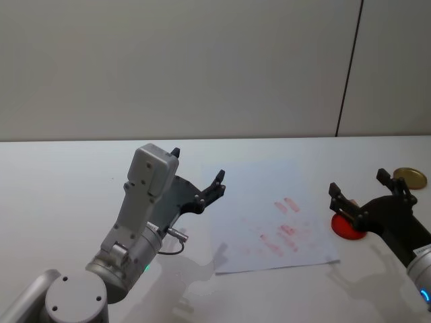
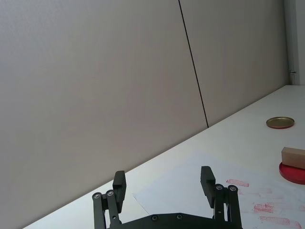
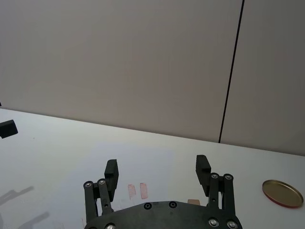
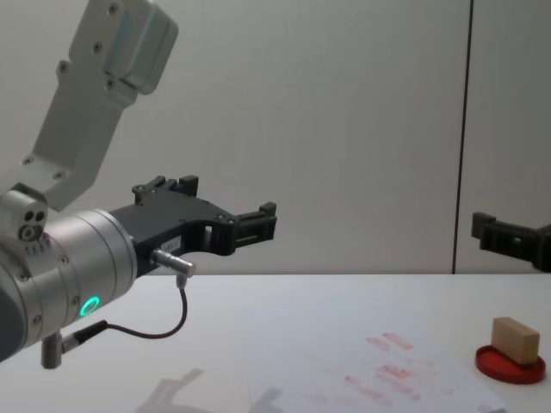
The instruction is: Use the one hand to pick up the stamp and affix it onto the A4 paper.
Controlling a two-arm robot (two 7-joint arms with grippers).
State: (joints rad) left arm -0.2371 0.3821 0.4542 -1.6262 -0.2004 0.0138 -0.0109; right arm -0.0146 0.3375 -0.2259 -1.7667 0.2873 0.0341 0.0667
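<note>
Stamp point(image 4: 515, 338), the tan wooden block, sits on a round red ink pad point(image 4: 512, 366) at the right of the counter point(image 1: 67, 175). We see nothing gripping it.

Behind everything we see a plain grey wall point(image 1: 202, 67) with one dark vertical seam. The white counter runs across in front of it.

The bulkiest thing on our side is the left arm point(image 1: 145, 202), silver with a green-lit ring, reaching in from the lower left. A thin black cable point(image 4: 164, 331) loops under its wrist. The left gripper point(image 1: 199, 168) hangs above the counter with its fingers spread wide and holding nothing. From the head camera it overlaps the far-left part of the sheet's edge.

The A4 paper point(image 1: 269, 215) lies flat in the middle of the counter. It carries several red-pink stamped marks point(image 1: 286, 229), clustered toward its right half.

The right gripper point(image 1: 357, 182), slim and black, comes in from the lower right on an arm with a blue-lit ring. Its fingers point(image 3: 111, 169) are spread apart and empty. In the head view it hangs over the ink pad, and its black body covers part of the pad. In the chest view it shows at the right edge, well above the block and apart from it.

The ink pad lies just beside the paper's right edge. Farther back and to the right, a flat round brass-coloured lid point(image 1: 410, 177) rests on the counter, apart from the pad.
</note>
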